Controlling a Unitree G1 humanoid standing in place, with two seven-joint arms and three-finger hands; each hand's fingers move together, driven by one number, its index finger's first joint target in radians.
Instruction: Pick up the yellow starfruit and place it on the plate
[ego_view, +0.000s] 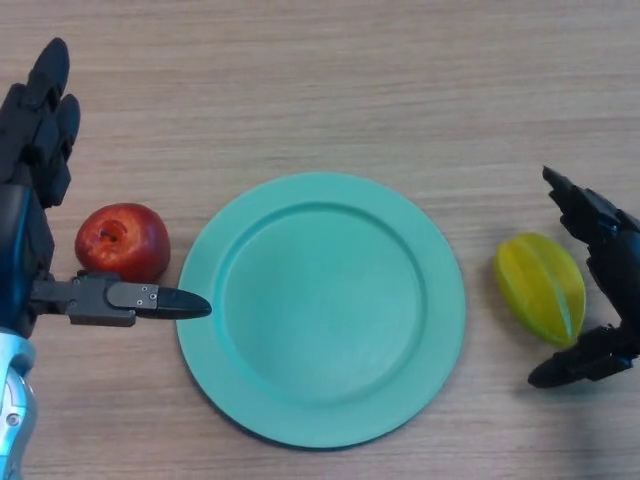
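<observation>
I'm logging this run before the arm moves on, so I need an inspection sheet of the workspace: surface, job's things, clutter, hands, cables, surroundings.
Surface: wooden table, light grain.
Job's things: yellow starfruit lies on the table right of the plate, apart from it; green plate sits mid-table with nothing on it.
Clutter: red apple on the table left of the plate, just off its rim.
Hands: right hand is open around the starfruit's right side, fingers above and thumb below it, not closed on it; left hand is open beside the apple, its thumb pointing at the plate's rim.
Cables: nothing seen.
Surroundings: nothing seen beyond the table.
</observation>
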